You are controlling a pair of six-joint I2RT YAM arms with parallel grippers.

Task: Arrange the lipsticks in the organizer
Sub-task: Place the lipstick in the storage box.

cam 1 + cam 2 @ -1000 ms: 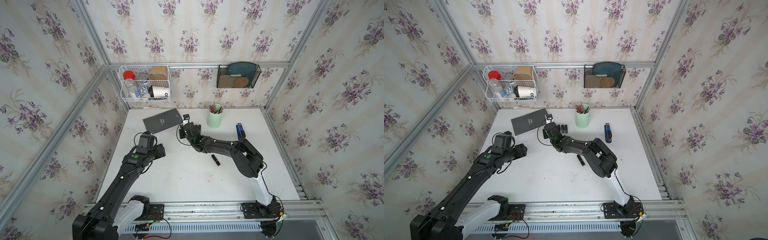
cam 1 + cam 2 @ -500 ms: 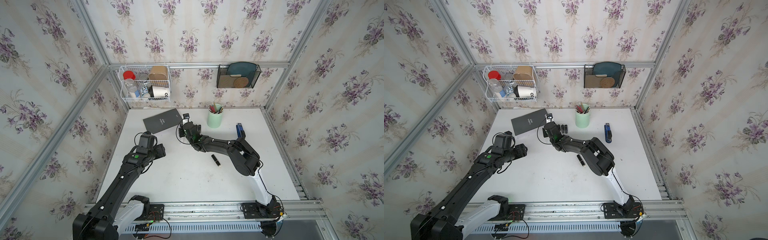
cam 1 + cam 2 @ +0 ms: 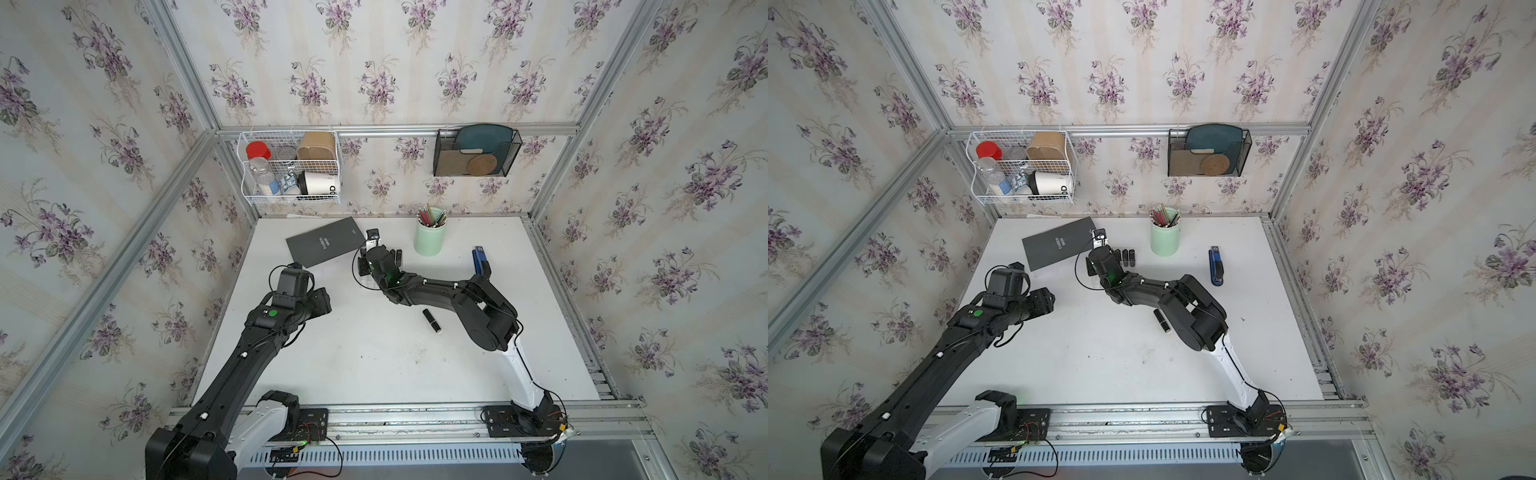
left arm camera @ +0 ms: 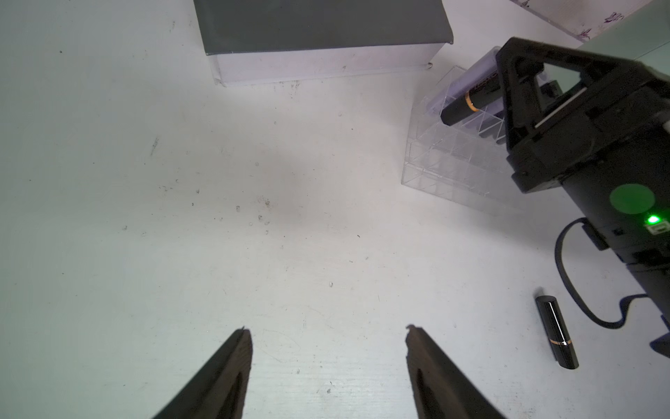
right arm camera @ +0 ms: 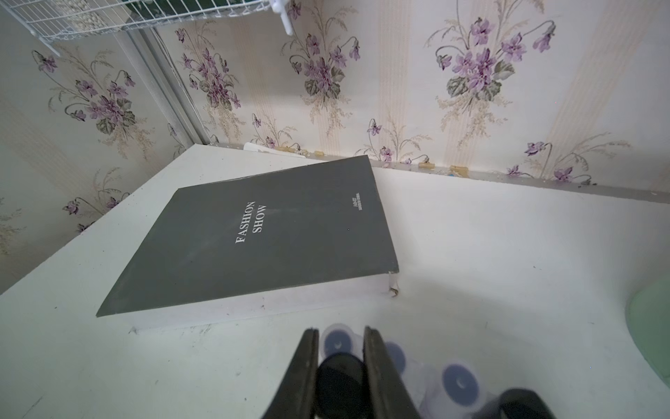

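Note:
My right gripper [image 5: 341,332] is shut on a glossy black lipstick [image 5: 339,381]. In the left wrist view this lipstick [image 4: 467,105] hangs tilted over the far cells of the clear organizer [image 4: 453,163], with its gold band showing. Pale lilac lipsticks [image 5: 460,382] stand in the cells beside it. More black lipsticks [image 3: 1127,257] stand upright at the organizer's far side. Another black lipstick [image 3: 432,321] lies flat on the table under my right arm. My left gripper [image 4: 328,330] is open over bare table to the left, with nothing between its fingers.
A grey "FASHION SHOW" book [image 3: 324,247] lies just behind and left of the organizer. A mint cup of pencils [image 3: 430,237] stands to its right, and a blue stapler [image 3: 480,262] lies further right. A white wire basket [image 3: 291,166] and a black mesh holder [image 3: 476,151] hang on the back wall.
My right arm has shifted slightly over the organizer, still holding the black lipstick. The left arm has stayed where it was.

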